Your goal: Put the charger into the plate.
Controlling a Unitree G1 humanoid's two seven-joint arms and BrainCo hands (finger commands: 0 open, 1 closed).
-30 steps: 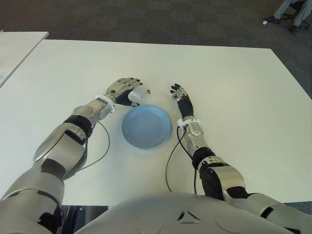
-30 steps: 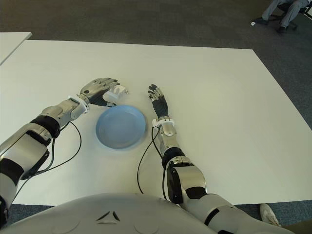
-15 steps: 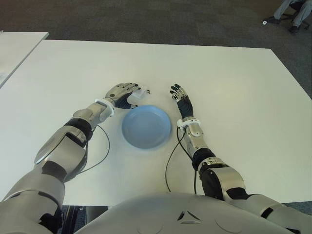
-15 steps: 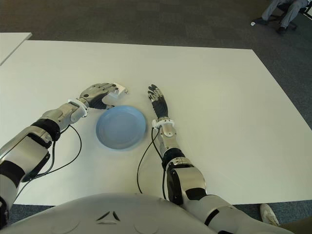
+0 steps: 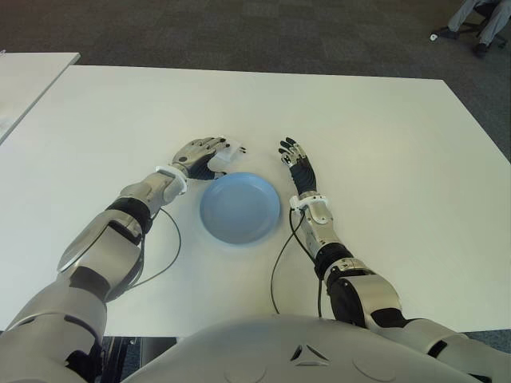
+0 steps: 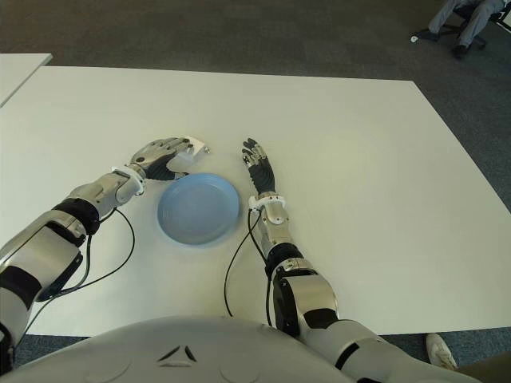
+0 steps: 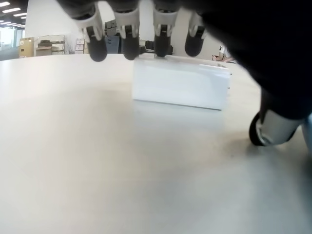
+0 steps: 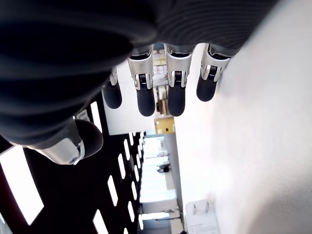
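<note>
I'm seeing the blue plate [image 5: 239, 209] sitting empty, my right hand [image 5: 297, 164] held open beside it. Beyond its far-left rim my left hand [image 5: 201, 153] is arching open-fingered over the white charger [image 7: 180, 81] — not gripping, so closing off-centre risks skidding it away.

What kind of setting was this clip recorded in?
Probably an office or lab: a large white table on dark grey carpet, a seated person's legs by a chair at the far edge, and ceiling light strips and shelving seen past the left hand.
</note>
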